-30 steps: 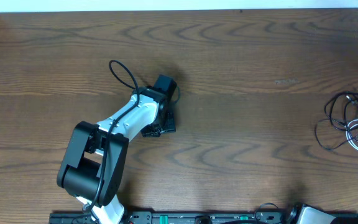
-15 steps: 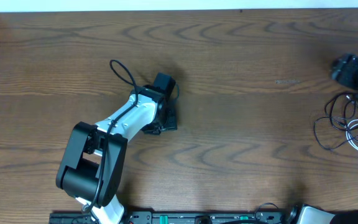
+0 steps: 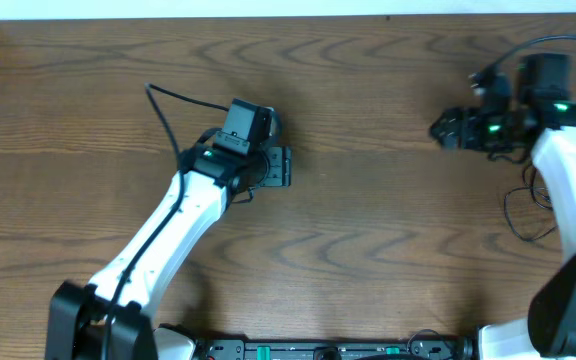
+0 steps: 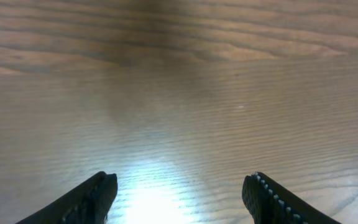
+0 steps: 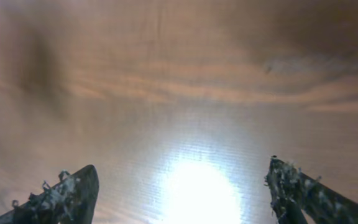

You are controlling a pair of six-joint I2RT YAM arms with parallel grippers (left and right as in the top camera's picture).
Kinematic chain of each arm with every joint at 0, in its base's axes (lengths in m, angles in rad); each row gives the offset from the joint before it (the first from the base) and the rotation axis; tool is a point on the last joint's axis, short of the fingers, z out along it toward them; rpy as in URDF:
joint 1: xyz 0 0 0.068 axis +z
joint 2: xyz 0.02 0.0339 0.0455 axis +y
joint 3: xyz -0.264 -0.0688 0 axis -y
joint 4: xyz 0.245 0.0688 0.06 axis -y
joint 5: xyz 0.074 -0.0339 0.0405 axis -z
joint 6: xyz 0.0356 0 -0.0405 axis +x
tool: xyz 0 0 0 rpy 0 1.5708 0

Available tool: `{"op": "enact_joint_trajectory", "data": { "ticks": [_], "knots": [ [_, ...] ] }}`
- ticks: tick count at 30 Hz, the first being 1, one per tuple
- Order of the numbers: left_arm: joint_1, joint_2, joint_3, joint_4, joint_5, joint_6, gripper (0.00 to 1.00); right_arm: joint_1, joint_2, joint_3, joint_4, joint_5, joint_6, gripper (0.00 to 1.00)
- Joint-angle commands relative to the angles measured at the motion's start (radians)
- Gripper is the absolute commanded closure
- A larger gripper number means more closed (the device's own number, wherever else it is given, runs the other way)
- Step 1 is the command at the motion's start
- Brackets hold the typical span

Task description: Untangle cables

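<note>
Currently left gripper [image 3: 286,166] and right gripper [image 3: 446,130] gape empty; the right arm [image 3: 568,190] could snag the cables [image 3: 513,215] half-hidden beneath it.

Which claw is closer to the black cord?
The right claw, in the overhead view's upper right: the black cord loops just below it. The left claw sits far off, left of centre.

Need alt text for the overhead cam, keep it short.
Two robot arms reach over a wooden table, both grippers open and empty: the left gripper left of centre, the right gripper at the upper right. A thin black cord loops near the right edge, partly hidden by the right arm.
</note>
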Motion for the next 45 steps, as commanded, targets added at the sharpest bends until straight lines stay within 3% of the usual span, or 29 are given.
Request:
{"op": "enact_joint_trajectory", "data": {
  "ticks": [1, 3, 6, 11, 16, 23, 28, 33, 34, 35, 40, 45],
  "knots": [
    [0.006, -0.018, 0.014, -0.052, -0.085, 0.024, 0.3, 0.074, 0.034, -0.006, -0.045, 0.143, -0.04, 0.14],
    [0.006, -0.018, 0.012, -0.106, -0.108, 0.024, 0.3, 0.101, 0.037, -0.006, -0.077, 0.19, -0.039, 0.01],
    [0.01, -0.018, 0.011, -0.204, -0.13, 0.007, 0.3, 0.121, 0.037, -0.006, -0.13, 0.261, 0.004, 0.01],
    [0.06, -0.018, 0.011, -0.354, -0.167, -0.131, 0.28, 0.113, 0.036, -0.006, -0.248, 0.286, 0.038, 0.01],
    [0.125, -0.023, 0.011, -0.429, -0.163, -0.142, 0.28, 0.114, 0.017, -0.006, -0.33, 0.286, 0.037, 0.01],
    [0.168, -0.106, -0.032, -0.453, -0.144, -0.137, 0.28, 0.12, -0.161, -0.115, -0.251, 0.286, 0.037, 0.01],
    [0.168, -0.264, -0.136, -0.38, -0.145, -0.137, 0.28, 0.12, -0.405, -0.296, -0.113, 0.286, 0.037, 0.01],
    [0.168, -0.533, -0.289, -0.269, -0.145, -0.133, 0.27, 0.12, -0.689, -0.442, -0.023, 0.286, 0.037, 0.01],
    [0.168, -0.591, -0.313, -0.261, -0.145, -0.133, 0.1, 0.12, -0.745, -0.462, -0.014, 0.287, 0.037, 0.01],
    [0.168, -0.652, -0.335, -0.258, -0.149, -0.134, 0.04, 0.12, -0.796, -0.479, -0.006, 0.287, 0.037, 0.01],
    [0.168, -0.878, -0.375, -0.27, -0.167, -0.134, 0.03, 0.12, -0.995, -0.516, -0.013, 0.286, 0.038, 0.01],
    [0.168, -0.988, -0.375, -0.266, -0.167, -0.134, 0.02, 0.12, -1.08, -0.516, -0.03, 0.283, 0.038, 0.01]
  ]
}}
